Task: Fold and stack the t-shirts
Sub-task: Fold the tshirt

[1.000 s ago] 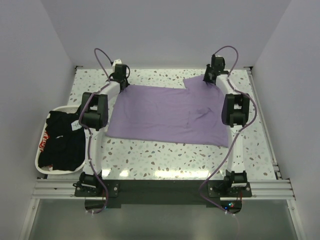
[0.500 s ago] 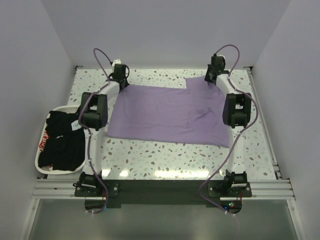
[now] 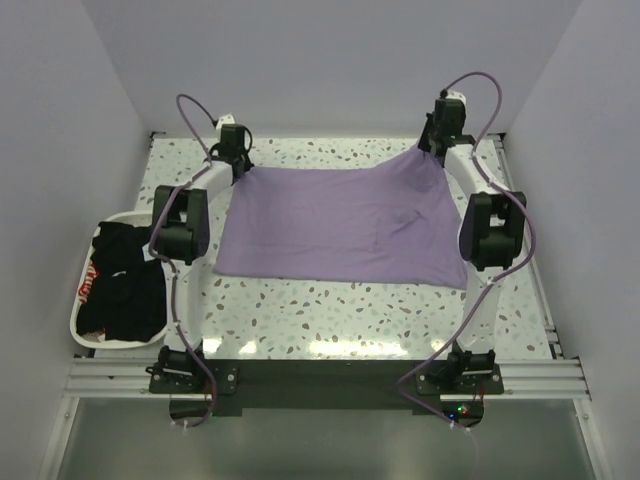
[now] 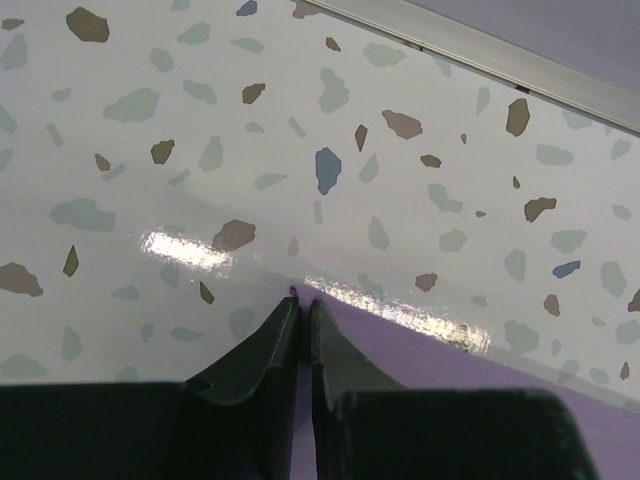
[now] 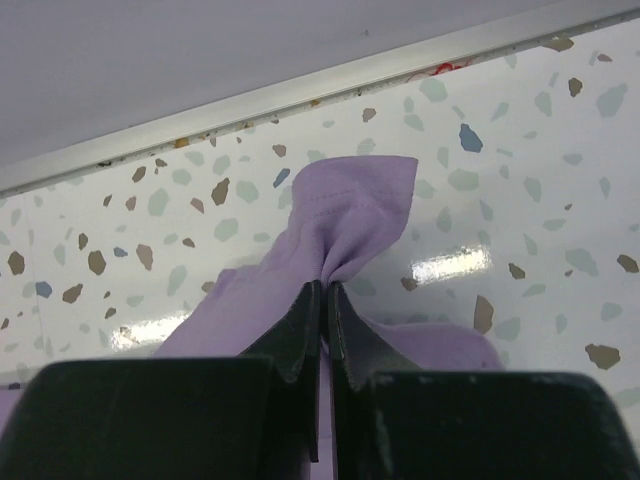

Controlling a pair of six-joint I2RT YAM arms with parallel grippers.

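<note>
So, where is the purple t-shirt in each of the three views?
Top external: purple t-shirt spread across the middle of the table.
Left wrist: the shirt as a strip at lower right, running to the jaws.
Right wrist: its bunched corner at centre, pinched in the jaws.
Shared landmark: the speckled table.

Overhead; wrist views close on t-shirt point(image 3: 340, 225)

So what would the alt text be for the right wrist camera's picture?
Two black jaws, shut, pinch a bunched-up edge of a lavender t-shirt, seen from just behind them. Beyond is a white speckled tabletop with a metal rail along its far edge.
</note>
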